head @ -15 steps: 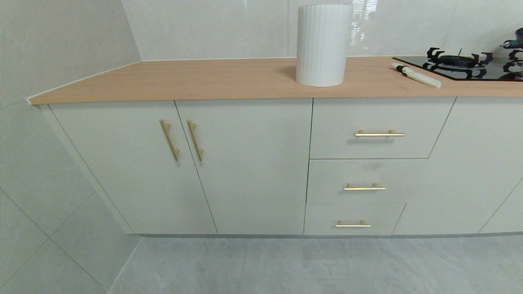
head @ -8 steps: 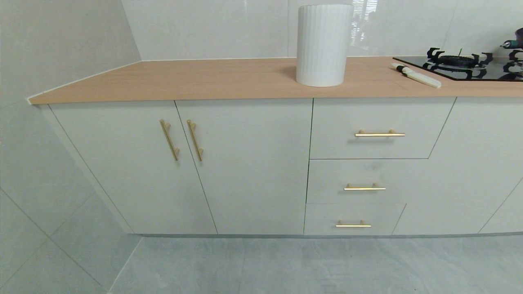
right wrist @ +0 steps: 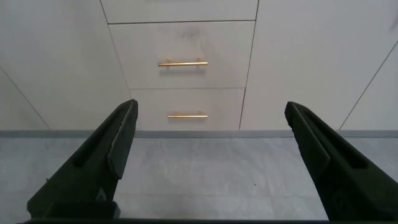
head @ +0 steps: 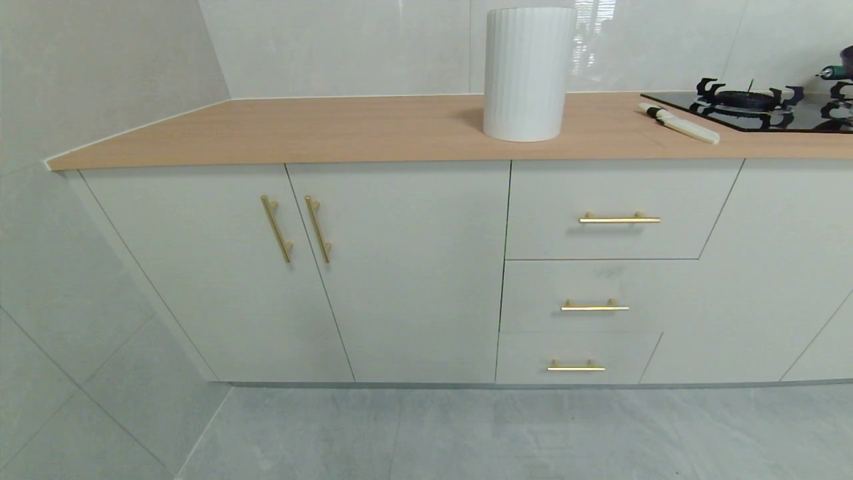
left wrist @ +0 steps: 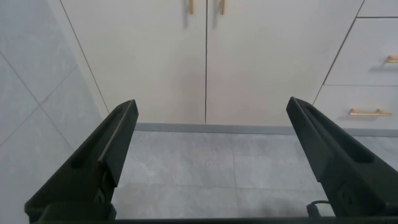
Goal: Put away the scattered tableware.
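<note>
Wooden countertop [head: 333,130] | white ribbed canister [head: 526,73] | white utensil [head: 680,124] beside hob [head: 753,110] | tiled floor [head: 466,433]

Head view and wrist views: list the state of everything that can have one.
cabinet doors, both shut
drawers, all three shut
white ribbed canister, upright on counter
white utensil, lying flat on counter
left hand, open, empty
right hand, open, empty
</note>
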Controlling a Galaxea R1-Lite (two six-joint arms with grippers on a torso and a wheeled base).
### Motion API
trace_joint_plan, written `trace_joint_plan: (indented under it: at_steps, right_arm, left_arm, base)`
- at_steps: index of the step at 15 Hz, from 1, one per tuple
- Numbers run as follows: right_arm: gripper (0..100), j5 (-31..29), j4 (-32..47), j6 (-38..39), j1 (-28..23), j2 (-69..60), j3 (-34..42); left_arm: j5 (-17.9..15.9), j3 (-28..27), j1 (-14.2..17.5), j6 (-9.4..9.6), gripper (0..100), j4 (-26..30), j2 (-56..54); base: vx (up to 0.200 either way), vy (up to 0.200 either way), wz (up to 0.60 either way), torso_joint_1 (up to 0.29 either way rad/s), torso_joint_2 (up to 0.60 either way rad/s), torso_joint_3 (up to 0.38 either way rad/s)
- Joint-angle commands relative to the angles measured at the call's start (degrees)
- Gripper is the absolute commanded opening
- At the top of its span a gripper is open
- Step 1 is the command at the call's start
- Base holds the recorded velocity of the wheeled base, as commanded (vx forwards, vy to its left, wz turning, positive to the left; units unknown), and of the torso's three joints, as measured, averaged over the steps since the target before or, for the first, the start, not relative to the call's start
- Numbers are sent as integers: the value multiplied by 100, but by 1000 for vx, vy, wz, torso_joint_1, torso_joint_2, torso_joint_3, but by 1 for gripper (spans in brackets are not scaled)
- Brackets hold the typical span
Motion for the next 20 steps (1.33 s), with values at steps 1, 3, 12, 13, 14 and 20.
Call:
trace_joint_plan:
  at_steps: [1, 3, 12, 13, 14, 20]
  right_arm:
    - [100, -1, -7, 4, 0, 19, 0]
    - [100, -28, -7, 30, 0, 19, 0]
    - [100, -19, -7, 4, 0, 19, 0]
    - [100, -19, -7, 4, 0, 19, 0]
    - [100, -19, -7, 4, 0, 19, 0]
    - [100, -19, -7, 13, 0, 19, 0]
  left_arm:
    - [4, -6, 1, 4, 100, 2, 0]
    - [4, -6, 1, 22, 100, 2, 9]
    - [-5, 2, -7, 22, 100, -6, 9]
    - [-13, -6, -7, 22, 100, -6, 9]
    - [-13, -6, -7, 22, 100, -6, 9]
    - [-13, -6, -7, 22, 100, -6, 9]
  base:
    - [0, 0, 0, 0, 0, 0]
    - [0, 0, 0, 0, 0, 0]
    - [89, 0, 0, 1, 1, 1]
    - [200, 0, 0, 7, -2, 12]
    - [200, 0, 0, 2, 2, -2]
    - [200, 0, 0, 2, 2, 0]
